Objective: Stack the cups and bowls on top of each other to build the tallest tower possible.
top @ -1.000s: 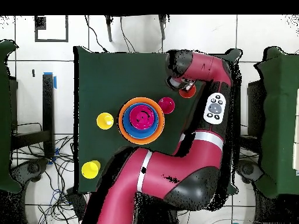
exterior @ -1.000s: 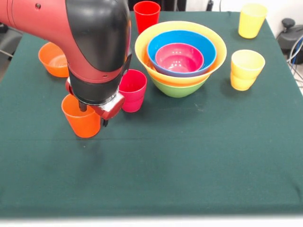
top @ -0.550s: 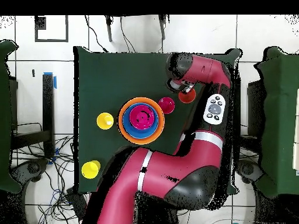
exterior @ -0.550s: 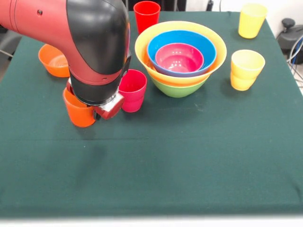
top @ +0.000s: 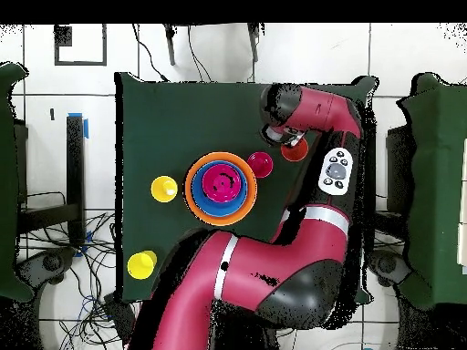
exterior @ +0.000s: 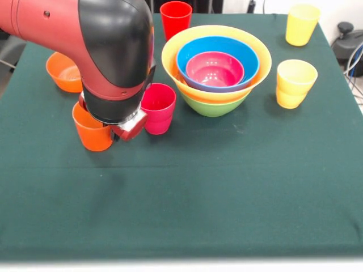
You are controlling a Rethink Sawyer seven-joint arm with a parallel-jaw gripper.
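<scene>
Gripper (exterior: 113, 131) sits at the orange cup's (exterior: 91, 133) rim, mostly hidden under the wrist; it's clamped on the cup. Cup looks to be resting on the cloth, at 9 o'clock from the tower (exterior: 215, 71), just past the magenta cup (exterior: 157, 107). We read this as preparing to carry it to the tower, whose nested bowls give a wide base.
</scene>
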